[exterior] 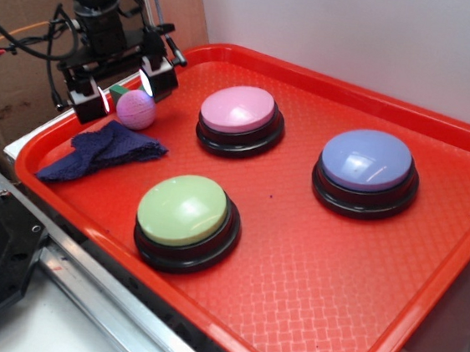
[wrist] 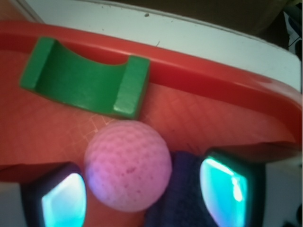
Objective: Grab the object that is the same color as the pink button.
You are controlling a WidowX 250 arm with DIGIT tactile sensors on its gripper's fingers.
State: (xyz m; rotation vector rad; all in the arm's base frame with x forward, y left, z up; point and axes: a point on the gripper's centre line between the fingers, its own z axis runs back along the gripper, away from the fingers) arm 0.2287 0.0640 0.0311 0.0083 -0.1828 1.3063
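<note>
A small pink ball (exterior: 136, 109) with a bumpy surface rests on the red tray (exterior: 333, 279) at its back left corner. The pink button (exterior: 238, 110), a glossy pale pink dome on a black base, stands to the ball's right. My gripper (exterior: 125, 89) hangs open just behind and above the ball. In the wrist view the ball (wrist: 128, 165) lies between the two glowing fingertips (wrist: 64, 201), nearer the left one, with a gap to the right one. The jaws stand wide apart and nothing is held.
A green curved block (wrist: 85, 80) lies by the tray rim (wrist: 227, 80) beyond the ball. A dark blue cloth (exterior: 103, 150) sits in front of the ball, partly under it in the wrist view. A green button (exterior: 183, 212) and a lavender-blue button (exterior: 366, 160) stand farther right.
</note>
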